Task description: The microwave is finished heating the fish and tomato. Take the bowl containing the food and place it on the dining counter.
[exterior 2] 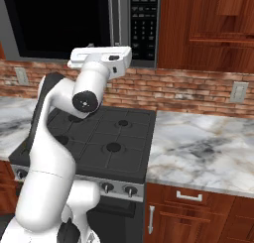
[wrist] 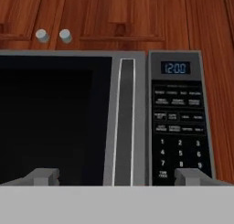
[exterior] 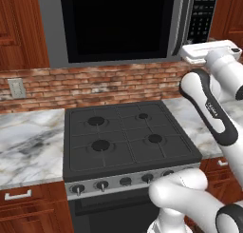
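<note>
Microwave (wrist: 91, 118), a wide grey steel-framed box with a black glass door, sat shut above the black four-burner stove (exterior: 126, 139), and the bright red bowl with the fish and tomato presumably waited behind that dark glass, where nothing could be made out. The white arm's gripper (wrist: 116, 176) hung level with the door, its jaws spread fully apart and holding nothing, with the long vertical steel handle (wrist: 124, 122) lying between them and the black keypad strip (wrist: 179, 127) just to its right. That handle looked stiff and smooth, best taken around its middle for a straight pull. The bowl would probably be light, rigid and slippery (its rim seemed the likeliest hold), and would need keeping level so the food stayed in.
</note>
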Controlling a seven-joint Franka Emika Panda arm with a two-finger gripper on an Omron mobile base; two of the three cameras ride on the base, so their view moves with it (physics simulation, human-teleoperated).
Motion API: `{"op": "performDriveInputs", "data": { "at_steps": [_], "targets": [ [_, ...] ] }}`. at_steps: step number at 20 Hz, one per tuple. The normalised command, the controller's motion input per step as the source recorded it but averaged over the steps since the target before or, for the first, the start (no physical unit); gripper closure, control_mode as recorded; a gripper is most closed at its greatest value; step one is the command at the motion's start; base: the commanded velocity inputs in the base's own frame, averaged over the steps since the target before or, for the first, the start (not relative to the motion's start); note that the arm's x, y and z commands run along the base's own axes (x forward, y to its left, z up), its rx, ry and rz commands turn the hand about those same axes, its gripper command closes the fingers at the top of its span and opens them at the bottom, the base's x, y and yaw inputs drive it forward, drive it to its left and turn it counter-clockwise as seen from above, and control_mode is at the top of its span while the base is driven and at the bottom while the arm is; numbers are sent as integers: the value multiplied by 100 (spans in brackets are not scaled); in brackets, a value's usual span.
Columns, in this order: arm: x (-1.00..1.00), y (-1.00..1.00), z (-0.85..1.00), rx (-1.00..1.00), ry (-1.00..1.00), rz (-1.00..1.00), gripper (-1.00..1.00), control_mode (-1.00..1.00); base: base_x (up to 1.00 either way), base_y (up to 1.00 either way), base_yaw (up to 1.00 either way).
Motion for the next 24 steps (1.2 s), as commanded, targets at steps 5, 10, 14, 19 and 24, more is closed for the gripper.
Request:
{"op": "performDriveInputs", "data": {
  "at_steps": [5, 10, 14, 19, 24],
  "targets": [
    [59, -1, 0, 0, 9, 0, -100, -100, 0, 0, 0],
    [58, 0, 0, 0, 7, 0, -100, -100, 0, 0, 0],
    [59, 0, 0, 0, 10, 0, -100, -100, 0, 0, 0],
    [57, 0, 0, 0, 10, 0, -100, -100, 0, 0, 0],
    [54, 0, 0, 0, 10, 0, -100, -100, 0, 0, 0]
  ]
}}
